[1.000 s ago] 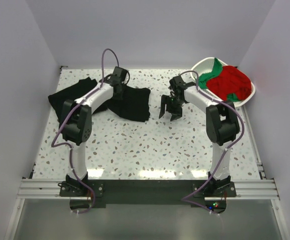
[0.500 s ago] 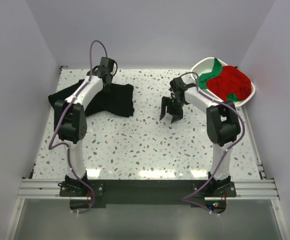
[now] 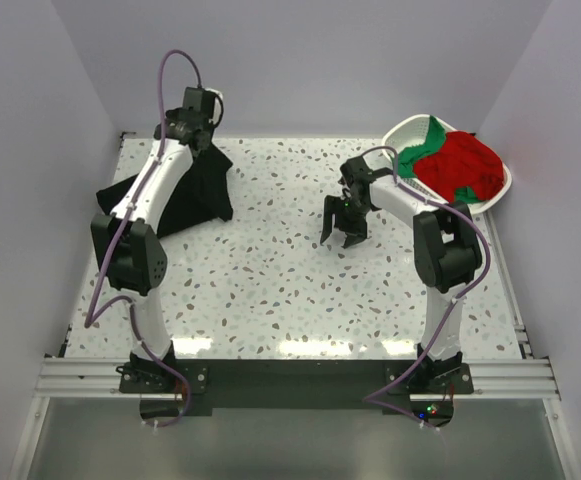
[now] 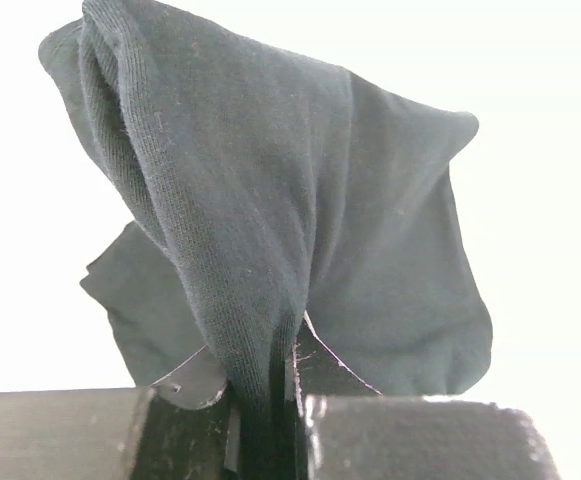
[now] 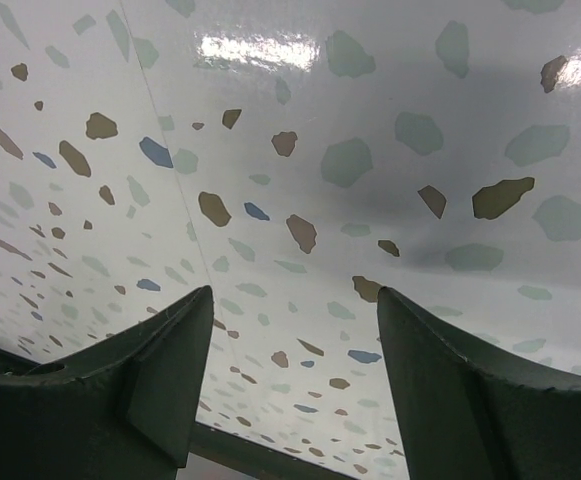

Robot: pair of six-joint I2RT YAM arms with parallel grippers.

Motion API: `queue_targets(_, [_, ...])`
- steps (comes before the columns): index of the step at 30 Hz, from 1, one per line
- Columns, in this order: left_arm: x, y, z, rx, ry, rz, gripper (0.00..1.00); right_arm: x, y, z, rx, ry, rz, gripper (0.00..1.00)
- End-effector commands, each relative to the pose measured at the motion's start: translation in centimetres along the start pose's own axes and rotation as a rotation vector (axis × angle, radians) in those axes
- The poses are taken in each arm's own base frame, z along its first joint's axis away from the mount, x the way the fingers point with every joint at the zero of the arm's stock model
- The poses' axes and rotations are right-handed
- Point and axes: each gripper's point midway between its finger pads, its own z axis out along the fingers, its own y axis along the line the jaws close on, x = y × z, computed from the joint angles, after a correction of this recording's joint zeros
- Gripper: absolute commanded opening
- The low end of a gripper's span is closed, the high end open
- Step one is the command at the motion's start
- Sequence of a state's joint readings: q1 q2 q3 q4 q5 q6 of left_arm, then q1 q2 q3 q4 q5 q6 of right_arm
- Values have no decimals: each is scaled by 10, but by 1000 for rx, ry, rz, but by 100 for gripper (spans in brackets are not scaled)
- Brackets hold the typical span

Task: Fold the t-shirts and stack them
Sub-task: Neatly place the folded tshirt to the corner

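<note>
1 knit black t-shirt (image 4: pixel 270 200) pinched in left pincer (image 4: pixel 270 405) (draped cone), right pincer (image 5: pixel 292 320) spread

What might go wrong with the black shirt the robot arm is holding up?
The left gripper pinches just a small fold of the black t-shirt, so it might slip out and drop. The shirt hangs bunched with its lower part on the table, so it may land crumpled. The right gripper is open and apart from it, giving no help.
</note>
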State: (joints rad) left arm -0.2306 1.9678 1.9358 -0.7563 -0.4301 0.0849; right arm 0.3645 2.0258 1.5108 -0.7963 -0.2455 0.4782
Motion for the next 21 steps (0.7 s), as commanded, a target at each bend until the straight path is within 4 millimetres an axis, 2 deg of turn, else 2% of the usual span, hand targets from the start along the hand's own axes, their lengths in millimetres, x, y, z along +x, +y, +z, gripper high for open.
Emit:
queue_targets(1, [-29, 42, -38, -73, -93, -33, 0, -3, 8, -21, -32, -47, -13, 70])
queue_targets(8, [-42, 61, -57, -101, -136, -55, 0, -1, 10, -21, -43, -48, -10, 70])
queue_targets(14, [-42, 74, -61, -122, -147, -74, 0, 0, 11, -21, -55, -48, -7, 70])
queue_targets(17, [-38, 77, -61, -126, -145, -82, 0, 2, 12, -20, -57, -43, -6, 70])
queue_targets(20, [-27, 77, -53, -126, -120, -84, 0, 4, 14, -21, -60, -43, -9, 70])
queue_targets(21, [-17, 78, -46, -126, -95, -82, 0, 4, 14, -21, -61, -46, -9, 70])
